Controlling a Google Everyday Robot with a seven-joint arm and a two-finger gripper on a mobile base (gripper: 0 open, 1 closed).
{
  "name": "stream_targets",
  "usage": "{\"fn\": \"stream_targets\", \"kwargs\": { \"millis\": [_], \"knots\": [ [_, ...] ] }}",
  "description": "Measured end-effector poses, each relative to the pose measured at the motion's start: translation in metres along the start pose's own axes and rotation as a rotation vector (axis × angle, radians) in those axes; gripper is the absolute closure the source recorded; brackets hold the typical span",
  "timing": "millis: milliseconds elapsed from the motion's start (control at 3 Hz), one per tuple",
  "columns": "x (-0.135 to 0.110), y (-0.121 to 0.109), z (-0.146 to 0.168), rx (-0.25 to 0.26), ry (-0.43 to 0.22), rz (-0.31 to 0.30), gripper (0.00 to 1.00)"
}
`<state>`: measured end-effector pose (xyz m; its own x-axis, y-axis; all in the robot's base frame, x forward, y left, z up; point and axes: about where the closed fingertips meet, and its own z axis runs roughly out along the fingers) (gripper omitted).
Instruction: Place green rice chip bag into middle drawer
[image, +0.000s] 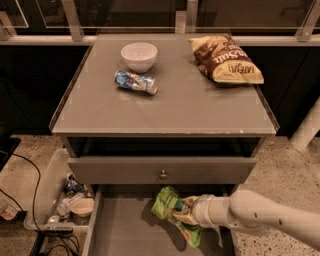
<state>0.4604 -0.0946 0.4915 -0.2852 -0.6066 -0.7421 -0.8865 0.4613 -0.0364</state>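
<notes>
The green rice chip bag (170, 206) is crinkled and bright green, hanging over the open middle drawer (120, 230), whose plain grey floor shows at the bottom of the camera view. My gripper (189, 214) comes in from the right on a white arm and is shut on the bag's right side, holding it just above the drawer floor. The bag casts a shadow on the floor beneath it. The grey drawer front with a small round knob (163, 174) sits directly above.
On the cabinet top (165, 107) stand a white bowl (139, 55), a blue-and-silver drink can lying on its side and a brown-and-yellow chip bag (226, 59). A clear bin (55, 195) of clutter and black cables lie on the floor at left.
</notes>
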Motion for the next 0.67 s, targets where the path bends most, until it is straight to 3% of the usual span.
{"fn": "stream_targets", "kwargs": {
  "millis": [667],
  "knots": [
    [0.029,-0.012,0.053,0.072,0.013,-0.035,1.0]
  ]
}}
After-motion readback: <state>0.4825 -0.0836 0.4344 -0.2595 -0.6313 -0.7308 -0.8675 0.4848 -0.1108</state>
